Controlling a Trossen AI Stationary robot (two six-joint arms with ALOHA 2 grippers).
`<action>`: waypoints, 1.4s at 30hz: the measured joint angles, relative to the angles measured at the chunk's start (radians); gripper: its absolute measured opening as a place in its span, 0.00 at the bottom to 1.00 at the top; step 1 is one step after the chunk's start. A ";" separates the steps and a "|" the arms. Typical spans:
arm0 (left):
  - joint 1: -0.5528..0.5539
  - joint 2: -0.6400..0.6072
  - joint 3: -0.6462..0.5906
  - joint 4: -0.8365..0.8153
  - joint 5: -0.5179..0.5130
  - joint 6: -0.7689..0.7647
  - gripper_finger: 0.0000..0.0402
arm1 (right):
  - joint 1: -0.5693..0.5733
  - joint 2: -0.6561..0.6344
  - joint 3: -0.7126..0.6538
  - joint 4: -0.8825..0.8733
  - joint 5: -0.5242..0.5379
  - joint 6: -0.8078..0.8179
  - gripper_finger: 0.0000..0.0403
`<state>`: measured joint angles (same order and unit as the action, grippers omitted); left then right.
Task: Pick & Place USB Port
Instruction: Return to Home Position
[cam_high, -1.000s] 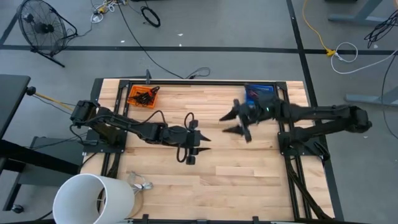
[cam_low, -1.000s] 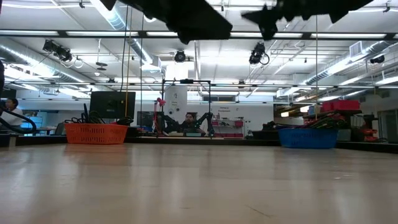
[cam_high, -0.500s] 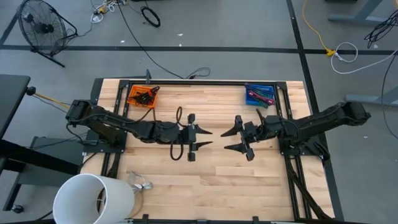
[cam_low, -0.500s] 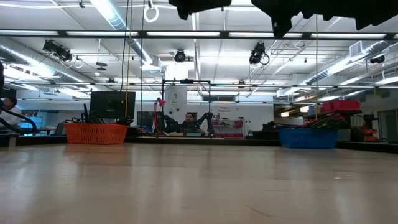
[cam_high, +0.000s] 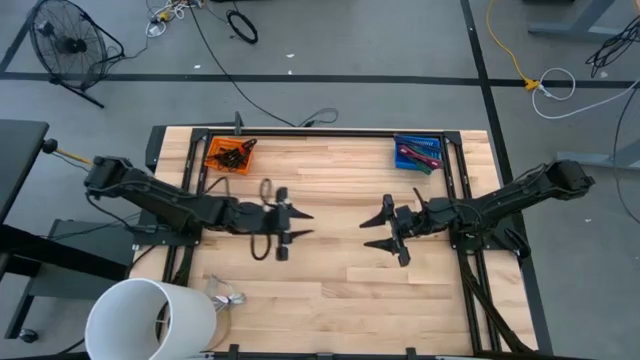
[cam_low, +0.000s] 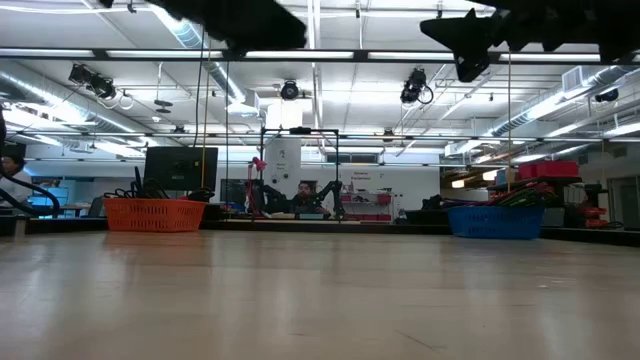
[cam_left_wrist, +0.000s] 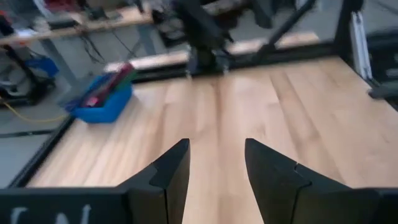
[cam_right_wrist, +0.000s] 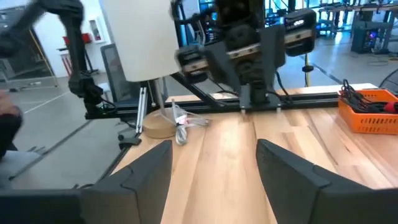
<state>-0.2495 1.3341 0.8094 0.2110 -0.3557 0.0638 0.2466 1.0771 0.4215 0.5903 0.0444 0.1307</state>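
Got both claws released and holding nothing: left gripper (cam_high: 301, 224) and right gripper (cam_high: 368, 233) hanging mid-table (cam_high: 340, 290), facing each other (well apart). Pink cable (cam_high: 420, 157) in blue bin (cam_high: 415, 142), far right corner; black cables (cam_high: 230, 157) in orange bin (cam_high: 214, 160), far left.

White cyl. (cam_high: 150, 320) overhangs table (cam_high: 330, 290) front-left corner; bundled white-grey cord beside it. Floor fan (cam_high: 62, 42) beyond back-left corner.

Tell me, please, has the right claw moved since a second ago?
Yes. In the high view, the right claw pulled away from the blue bin toward the near edge.
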 joint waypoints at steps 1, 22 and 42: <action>0.002 -0.028 -0.045 0.044 -0.008 0.000 0.39 | 0.001 -0.001 -0.006 0.010 -0.003 0.000 0.58; 0.005 -0.347 -0.557 0.328 -0.007 0.000 0.39 | -0.007 -0.002 -0.094 -0.005 0.174 -0.005 0.55; 0.005 -0.577 -0.557 0.313 -0.007 0.000 0.39 | -0.007 -0.231 -0.286 0.039 0.175 -0.008 0.55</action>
<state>-0.2440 0.7570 0.2523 0.5243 -0.3622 0.0639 0.2394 0.8456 0.1356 0.6292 0.2192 0.1226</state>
